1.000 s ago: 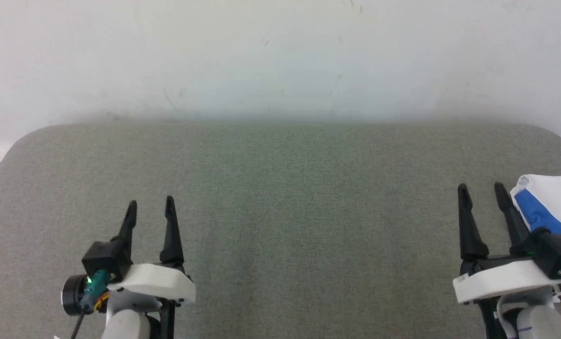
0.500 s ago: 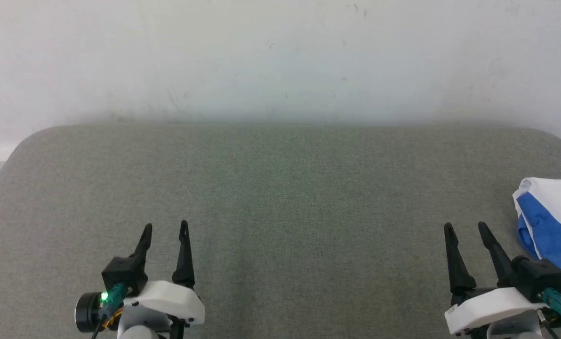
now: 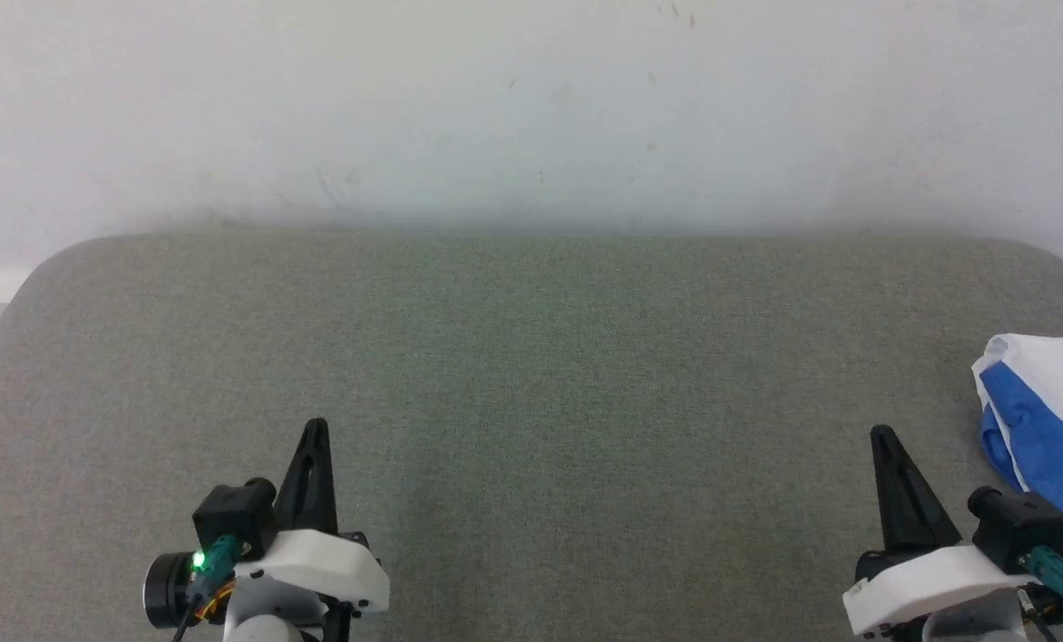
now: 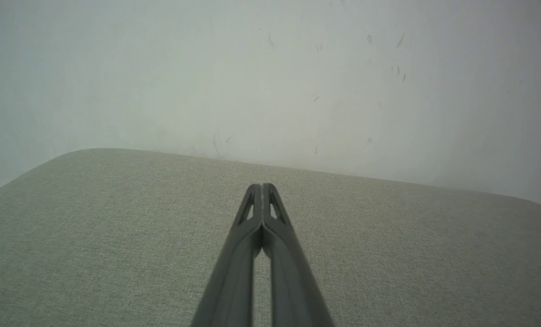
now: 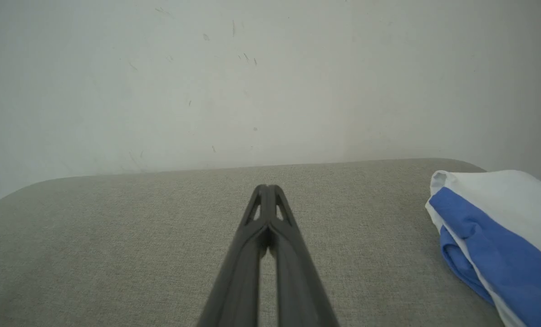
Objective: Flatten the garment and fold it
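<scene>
Head view: grey bench [image 3: 531, 357]; left gripper [image 3: 315, 428] and right gripper [image 3: 881, 435] both pressed together, empty. The garment [image 3: 1044, 401] lies at the bench's right edge, apparently bunched, partly cut off.
Left wrist view: left gripper closed over the bench.
Right wrist view: right gripper closed, with the garment lying apart to its right.

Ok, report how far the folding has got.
Done: the garment lies as a folded bundle at the right edge of the grey surface. In hand: nothing; left gripper and right gripper are shut, empty. Left: apparently nothing, though the bundle is partly out of frame.
</scene>
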Tool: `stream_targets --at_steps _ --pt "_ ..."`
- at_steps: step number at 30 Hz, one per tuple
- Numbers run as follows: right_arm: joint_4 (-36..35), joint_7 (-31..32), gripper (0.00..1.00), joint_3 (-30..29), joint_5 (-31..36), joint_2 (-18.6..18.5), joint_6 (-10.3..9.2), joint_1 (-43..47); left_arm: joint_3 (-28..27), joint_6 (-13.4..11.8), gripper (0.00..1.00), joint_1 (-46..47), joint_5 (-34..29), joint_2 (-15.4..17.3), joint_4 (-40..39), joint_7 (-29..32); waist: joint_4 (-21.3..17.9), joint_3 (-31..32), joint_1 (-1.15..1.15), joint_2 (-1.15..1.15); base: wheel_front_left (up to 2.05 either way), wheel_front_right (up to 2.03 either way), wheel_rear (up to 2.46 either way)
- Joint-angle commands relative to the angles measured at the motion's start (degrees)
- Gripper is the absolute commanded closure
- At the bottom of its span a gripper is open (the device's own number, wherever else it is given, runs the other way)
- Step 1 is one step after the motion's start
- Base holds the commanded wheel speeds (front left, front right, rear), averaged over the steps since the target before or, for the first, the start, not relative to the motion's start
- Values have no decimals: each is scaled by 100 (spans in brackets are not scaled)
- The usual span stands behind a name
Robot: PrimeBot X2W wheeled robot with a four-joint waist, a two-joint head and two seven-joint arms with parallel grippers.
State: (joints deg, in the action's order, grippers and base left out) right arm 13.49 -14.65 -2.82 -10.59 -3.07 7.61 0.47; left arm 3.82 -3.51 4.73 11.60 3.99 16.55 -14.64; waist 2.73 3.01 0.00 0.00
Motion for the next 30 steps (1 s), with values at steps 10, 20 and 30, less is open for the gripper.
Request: stream_targets --at_steps 10,20,30 --pt "-127 134 100 28 100 2 -1 -4 -36 33 100 -45 -110 -10 -156 138 -24 -26 0 0 0 0 0" --pt "-234 251 100 50 185 3 -2 -8 -67 61 100 -83 -202 -19 -288 255 -46 -51 0 0 0 0 0" --pt "-342 369 100 73 269 5 -3 -12 -97 89 100 -120 -295 -28 -420 372 -68 -75 0 0 0 0 0"
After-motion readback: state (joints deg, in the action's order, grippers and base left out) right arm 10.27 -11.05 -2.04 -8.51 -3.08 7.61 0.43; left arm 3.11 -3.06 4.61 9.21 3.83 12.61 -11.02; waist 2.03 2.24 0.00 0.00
